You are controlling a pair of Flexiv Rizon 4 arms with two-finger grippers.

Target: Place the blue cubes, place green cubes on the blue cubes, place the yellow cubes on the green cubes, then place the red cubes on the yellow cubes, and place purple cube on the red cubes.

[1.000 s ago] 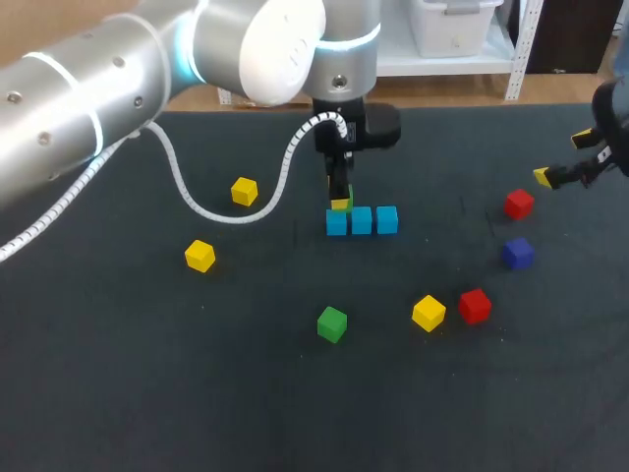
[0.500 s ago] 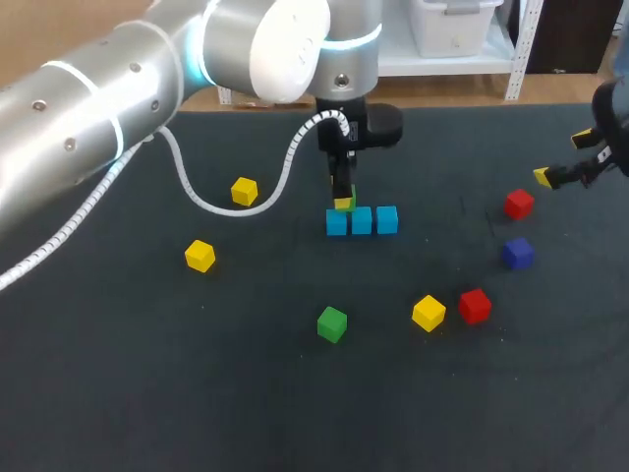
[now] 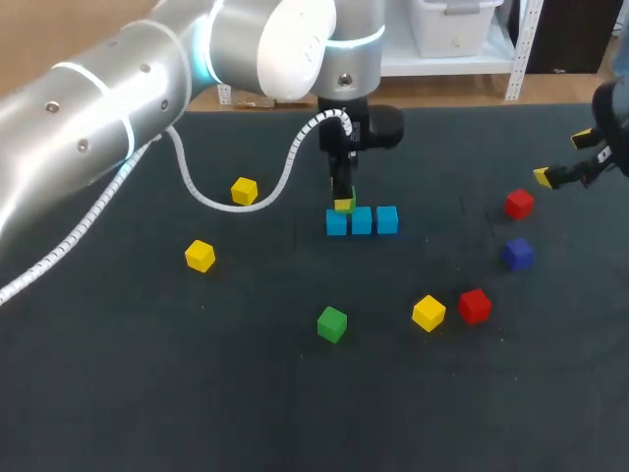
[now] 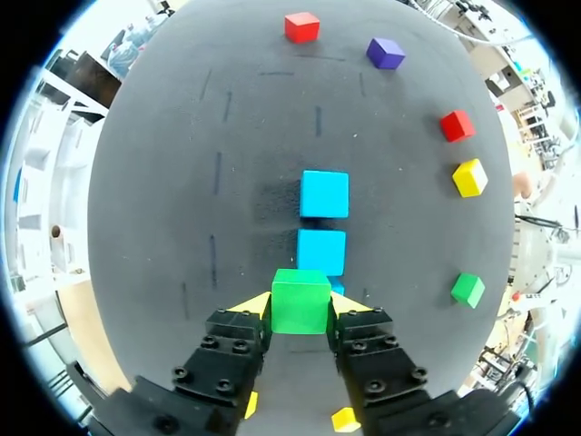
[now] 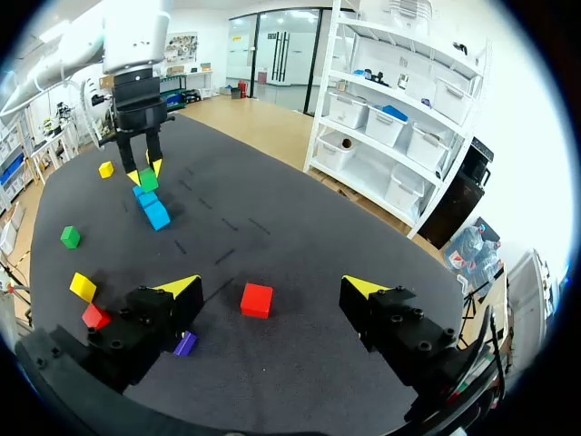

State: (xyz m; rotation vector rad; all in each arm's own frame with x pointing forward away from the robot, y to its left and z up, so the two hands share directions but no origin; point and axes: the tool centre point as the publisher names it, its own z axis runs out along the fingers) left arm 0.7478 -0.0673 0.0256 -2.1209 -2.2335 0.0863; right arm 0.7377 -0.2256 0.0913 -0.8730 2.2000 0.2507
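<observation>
Three blue cubes [image 3: 362,220] lie in a row mid-table. My left gripper [image 3: 343,203] is shut on a green cube [image 3: 344,204] directly over the row's left end cube. In the left wrist view the green cube [image 4: 300,301] sits between the yellow fingertips [image 4: 251,304] and hides that end blue cube almost wholly; I cannot tell whether the two touch. The other two blue cubes [image 4: 322,251] lie ahead. My right gripper [image 3: 562,157] hangs open at the table's right side, above a red cube [image 5: 256,300]. A second green cube [image 3: 332,324] lies in front of the row.
Yellow cubes [image 3: 245,191] [image 3: 200,256] lie on the left and one [image 3: 428,313] at front right. Beside that one is a red cube [image 3: 475,305]. Another red cube [image 3: 519,204] and the purple cube [image 3: 517,253] are at the right.
The left arm's upper links have drifted slightly; its gripper stays over the left blue cube with the green cube. The right arm has not moved.
</observation>
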